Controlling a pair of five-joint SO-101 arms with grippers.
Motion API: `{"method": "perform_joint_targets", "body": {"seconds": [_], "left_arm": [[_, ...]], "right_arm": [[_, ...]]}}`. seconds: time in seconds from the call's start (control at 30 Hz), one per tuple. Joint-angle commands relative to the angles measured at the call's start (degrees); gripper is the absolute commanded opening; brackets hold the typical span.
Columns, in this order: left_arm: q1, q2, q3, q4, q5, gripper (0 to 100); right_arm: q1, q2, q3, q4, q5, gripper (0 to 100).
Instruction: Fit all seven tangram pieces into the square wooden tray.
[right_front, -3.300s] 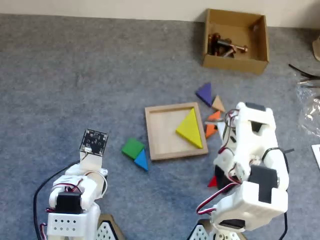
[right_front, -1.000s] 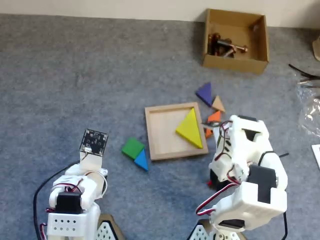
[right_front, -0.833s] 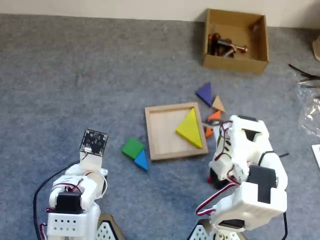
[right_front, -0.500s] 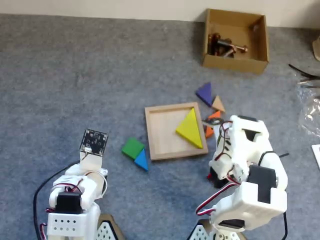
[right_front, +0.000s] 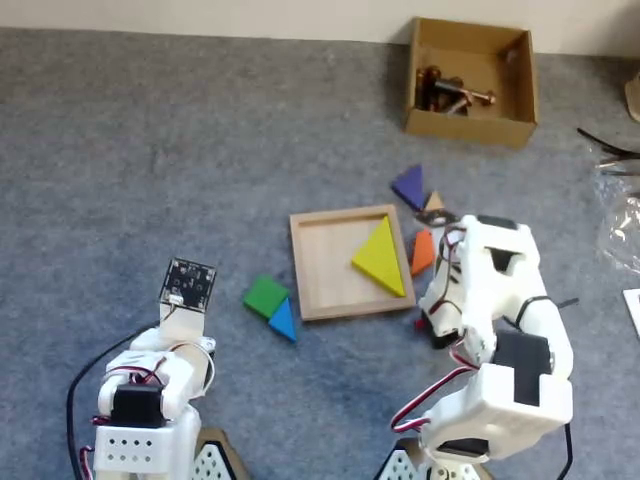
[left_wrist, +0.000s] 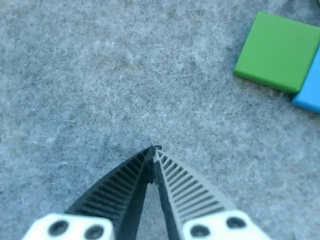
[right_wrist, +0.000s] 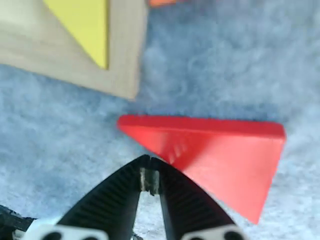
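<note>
The square wooden tray (right_front: 325, 262) lies mid-table with a yellow triangle (right_front: 382, 258) inside it. In the right wrist view my right gripper (right_wrist: 149, 160) is shut, its tips at the near edge of the red triangle (right_wrist: 220, 150), just off the tray's corner (right_wrist: 80, 62). The right arm (right_front: 490, 300) hides most of that red triangle (right_front: 421, 323) from above. An orange piece (right_front: 422, 250), a purple triangle (right_front: 408, 186) and a tan triangle (right_front: 435, 203) lie beside the tray. My left gripper (left_wrist: 152, 149) is shut over bare carpet, short of the green square (left_wrist: 277, 52) and blue triangle (left_wrist: 307, 87).
A cardboard box (right_front: 470, 120) holding metal parts stands at the back right. Clear plastic (right_front: 620, 225) and dark cables (right_front: 605, 145) lie at the right edge. The left arm (right_front: 150, 385) sits at the front left. Grey carpet covers the table.
The right arm has moved away from its base along the tray's side. The red triangle has slid with it toward the tray's corner, and the arm now covers less of the orange piece.
</note>
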Motion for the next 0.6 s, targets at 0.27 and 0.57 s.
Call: {"method": "perform_joint_targets", "body": {"seconds": [0.27,0.57], "left_arm": [[1.36,-0.31,1.19,0.18,0.44,1],[1.36,-0.31,1.19,0.18,0.44,1]], "right_arm": [[-3.47,-1.19,-3.21,-8.13,-6.77,0.9],[-3.21,-1.19,-4.09,-9.63,-6.77,0.9]]}}
